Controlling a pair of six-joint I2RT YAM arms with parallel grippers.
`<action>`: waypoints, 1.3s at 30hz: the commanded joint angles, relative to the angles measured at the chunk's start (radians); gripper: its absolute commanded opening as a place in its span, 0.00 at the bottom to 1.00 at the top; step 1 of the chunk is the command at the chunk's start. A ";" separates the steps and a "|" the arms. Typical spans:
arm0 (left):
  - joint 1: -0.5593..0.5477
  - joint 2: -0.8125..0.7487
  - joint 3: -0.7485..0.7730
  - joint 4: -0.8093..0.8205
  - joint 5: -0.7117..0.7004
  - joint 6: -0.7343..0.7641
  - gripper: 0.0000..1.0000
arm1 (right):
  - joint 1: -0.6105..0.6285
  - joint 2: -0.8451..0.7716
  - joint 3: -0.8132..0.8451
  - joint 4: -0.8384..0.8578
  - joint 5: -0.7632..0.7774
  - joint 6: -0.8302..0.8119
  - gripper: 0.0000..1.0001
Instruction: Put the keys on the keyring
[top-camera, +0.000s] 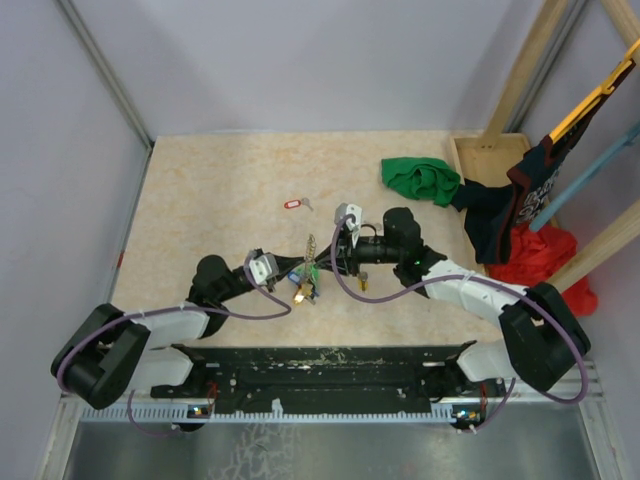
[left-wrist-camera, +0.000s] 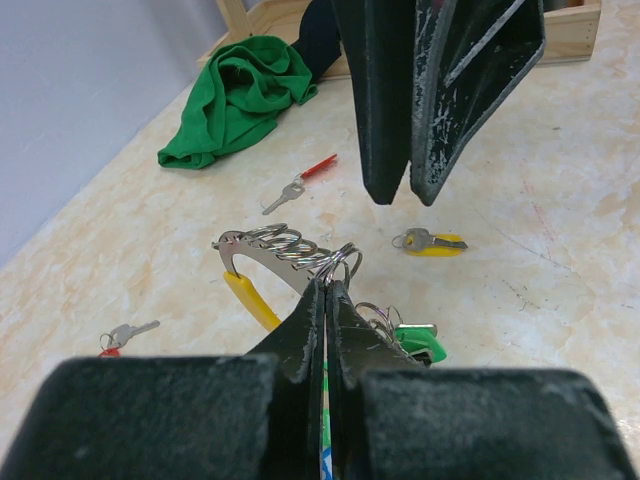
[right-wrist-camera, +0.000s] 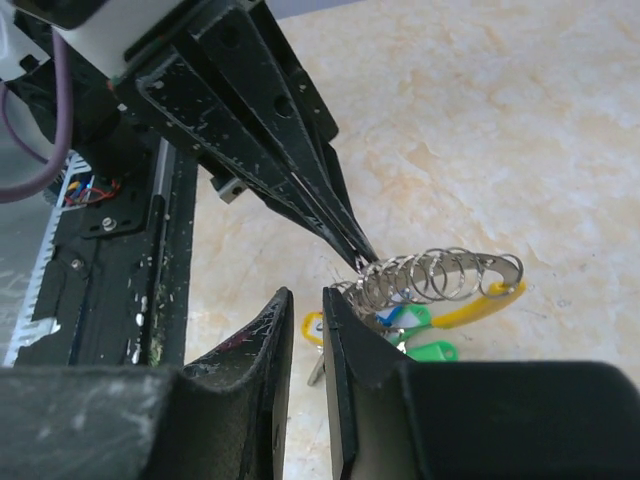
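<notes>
The keyring (left-wrist-camera: 270, 250) is a curved grey metal strip threaded with several small rings, with a yellow piece and green tags (left-wrist-camera: 420, 343) hanging under it. My left gripper (left-wrist-camera: 327, 283) is shut on it at the near end and holds it above the table. The right gripper (right-wrist-camera: 305, 295) hovers just beside the ring's rings (right-wrist-camera: 440, 272), its jaws a narrow gap apart with nothing between them. A loose key with a yellow tag (left-wrist-camera: 430, 241) lies on the table beyond the ring. From above, the keyring (top-camera: 311, 250) stands between both grippers.
A slim red-headed key (left-wrist-camera: 300, 183) and a key with a red tag (top-camera: 296, 204) lie further out on the table. A green cloth (top-camera: 420, 178) and a wooden tray (top-camera: 490, 155) sit at the back right, with dark and red clothes (top-camera: 530, 250) at the right edge.
</notes>
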 joint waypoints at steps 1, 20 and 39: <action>-0.001 0.004 0.042 0.009 -0.007 -0.018 0.00 | 0.015 0.032 0.009 0.086 -0.095 -0.015 0.18; -0.001 0.030 0.052 0.004 0.050 -0.019 0.00 | 0.017 0.157 0.004 0.174 0.034 -0.073 0.25; 0.000 0.025 0.051 0.002 0.126 -0.014 0.00 | 0.014 0.176 -0.040 0.270 -0.044 -0.134 0.22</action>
